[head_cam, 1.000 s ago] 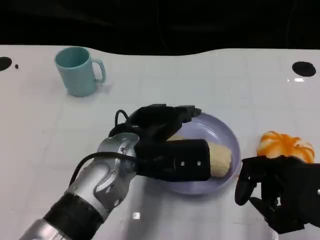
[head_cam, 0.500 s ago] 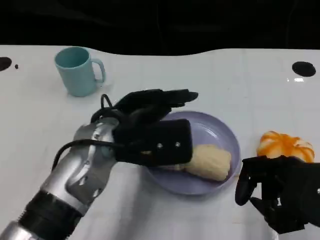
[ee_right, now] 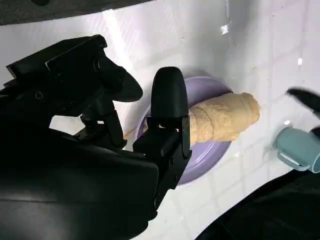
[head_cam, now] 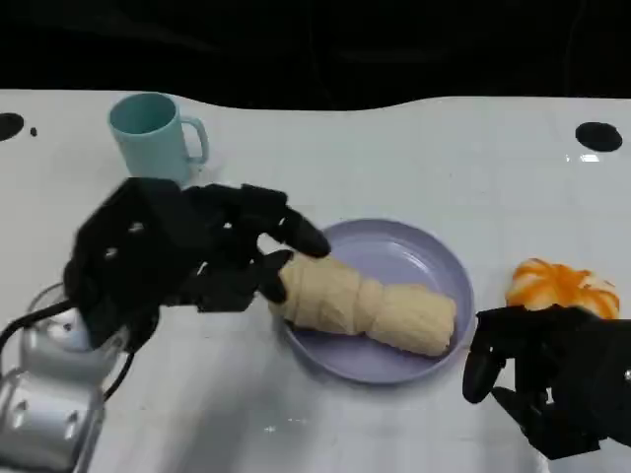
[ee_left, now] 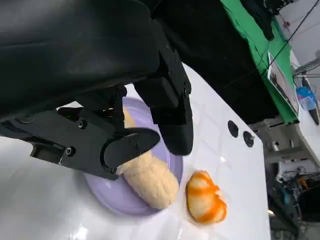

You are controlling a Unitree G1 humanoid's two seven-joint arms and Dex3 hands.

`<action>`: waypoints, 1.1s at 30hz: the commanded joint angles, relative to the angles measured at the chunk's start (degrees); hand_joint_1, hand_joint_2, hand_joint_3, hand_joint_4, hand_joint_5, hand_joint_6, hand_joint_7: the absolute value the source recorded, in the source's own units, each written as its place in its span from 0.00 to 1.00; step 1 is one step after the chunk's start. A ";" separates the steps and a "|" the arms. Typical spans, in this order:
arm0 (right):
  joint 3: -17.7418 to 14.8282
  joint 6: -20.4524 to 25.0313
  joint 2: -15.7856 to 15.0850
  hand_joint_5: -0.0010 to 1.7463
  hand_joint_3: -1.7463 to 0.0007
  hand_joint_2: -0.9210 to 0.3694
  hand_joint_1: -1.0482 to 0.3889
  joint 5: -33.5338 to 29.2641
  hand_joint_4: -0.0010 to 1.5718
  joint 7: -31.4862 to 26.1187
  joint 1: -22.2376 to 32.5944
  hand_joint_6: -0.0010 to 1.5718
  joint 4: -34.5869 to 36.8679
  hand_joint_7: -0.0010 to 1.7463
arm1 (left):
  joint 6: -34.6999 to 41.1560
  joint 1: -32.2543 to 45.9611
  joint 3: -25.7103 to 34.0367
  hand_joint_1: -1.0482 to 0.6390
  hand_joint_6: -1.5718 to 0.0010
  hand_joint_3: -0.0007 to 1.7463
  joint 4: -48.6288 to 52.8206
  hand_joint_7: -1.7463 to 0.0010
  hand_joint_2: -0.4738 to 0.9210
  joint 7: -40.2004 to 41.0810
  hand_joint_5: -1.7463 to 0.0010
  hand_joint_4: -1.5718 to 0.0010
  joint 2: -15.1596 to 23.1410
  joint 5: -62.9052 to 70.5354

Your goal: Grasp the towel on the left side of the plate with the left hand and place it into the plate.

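1. Cream terry cloth, rolled into a lumpy log, is the towel [head_cam: 363, 304]; it lies inside the lavender plate [head_cam: 434, 258], one end resting over the rim nearest my left hand [head_cam: 182, 258].
2. My left hand holds nothing, its fingers partly closed, their tips just beside that overhanging end; whether one touches the cloth I cannot tell.
3. My right hand [head_cam: 552, 379] sits low by the plate's other side, fingers loosely curled around nothing, near the orange-and-white striped object [head_cam: 562, 286].
4. To finish well, I judge I should draw my left hand straight away without snagging the soft roll, since the smooth plate could let it slide.
5. The teal mug [head_cam: 156, 138] stands well apart on the glossy white table [head_cam: 394, 158].
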 commanded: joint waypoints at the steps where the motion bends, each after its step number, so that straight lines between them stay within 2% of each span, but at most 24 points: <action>1: 0.07 0.32 -0.70 1.00 0.42 0.25 0.72 -0.13 0.45 0.04 -0.37 0.43 -0.52 0.81 | 10.37 6.37 3.53 0.60 0.49 0.74 -11.58 0.20 0.67 -0.86 0.07 0.48 2.40 -6.19; 6: -0.10 -1.44 -0.93 1.00 0.42 0.25 0.73 0.12 0.46 0.15 -0.33 0.44 0.29 0.81 | 20.55 10.77 7.21 0.59 0.49 0.81 -21.24 0.14 0.65 -0.88 0.00 0.46 4.46 -13.33; 10: -0.51 -1.20 -0.82 1.00 0.41 0.25 0.72 0.33 0.46 0.10 -0.28 0.44 0.57 0.81 | 28.12 14.35 8.85 0.59 0.50 0.80 -26.74 0.12 0.65 2.35 0.00 0.46 3.87 -16.80; 14: -0.91 -2.00 -0.96 1.00 0.40 0.26 0.72 0.52 0.46 0.18 -0.09 0.44 0.90 0.81 | 32.39 15.17 9.46 0.60 0.50 0.80 -26.46 0.09 0.66 4.91 0.00 0.46 2.93 -19.03; 23: -1.94 -4.54 -1.28 1.00 0.38 0.28 0.72 0.93 0.46 0.31 0.45 0.45 2.04 0.80 | 31.18 13.06 6.82 0.59 0.53 0.81 -18.56 0.05 0.66 3.68 0.00 0.47 6.52 -20.18; 33: -2.56 -6.62 -1.35 1.00 0.37 0.28 0.73 1.44 0.46 0.20 1.02 0.45 3.03 0.81 | 25.84 12.52 4.38 0.59 0.53 0.81 -12.99 0.06 0.66 3.90 0.00 0.47 7.44 -19.34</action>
